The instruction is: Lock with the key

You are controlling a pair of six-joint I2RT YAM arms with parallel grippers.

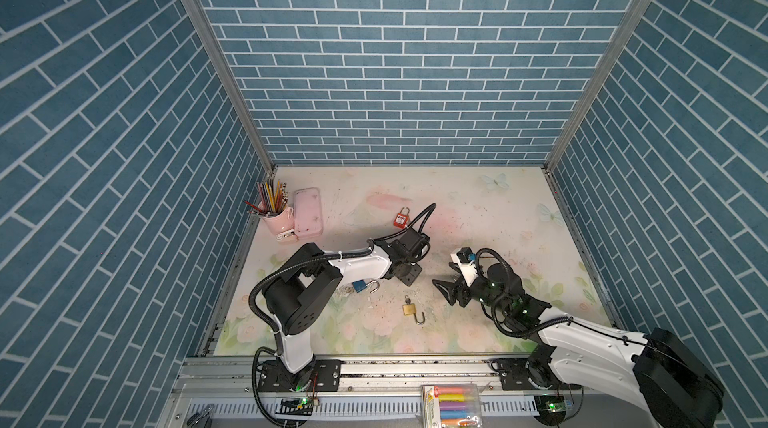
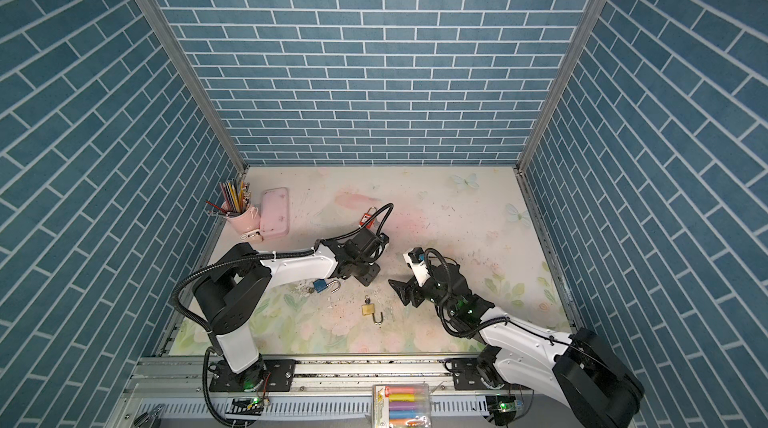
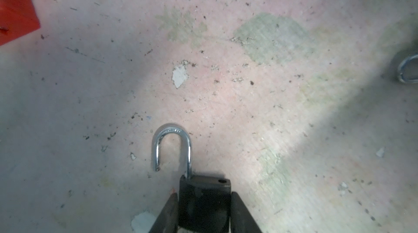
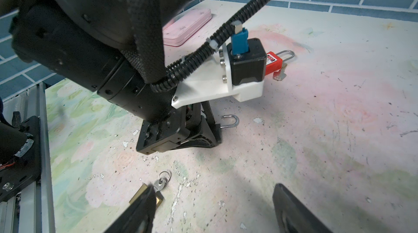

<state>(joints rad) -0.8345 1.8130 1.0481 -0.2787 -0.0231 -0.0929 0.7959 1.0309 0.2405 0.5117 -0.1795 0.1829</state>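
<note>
- left gripper (image 3: 204, 198): jaws pinching black padlock (image 3: 203, 187) body, shackle swung open, near counter (image 1: 478, 213) centre.
- right gripper (image 4: 214, 187): jaws spread, just beside brass padlock (image 1: 409, 309) with key (image 4: 158, 183) in it, toward counter front edge.

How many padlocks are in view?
4: red padlock at back; blue padlock beside left arm; brass padlock near front; dark padlock in left end effector. More may be hidden.

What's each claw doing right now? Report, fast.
Left claw: closed on the black padlock, gripping its body.
Right claw: open, holding nothing.
</note>
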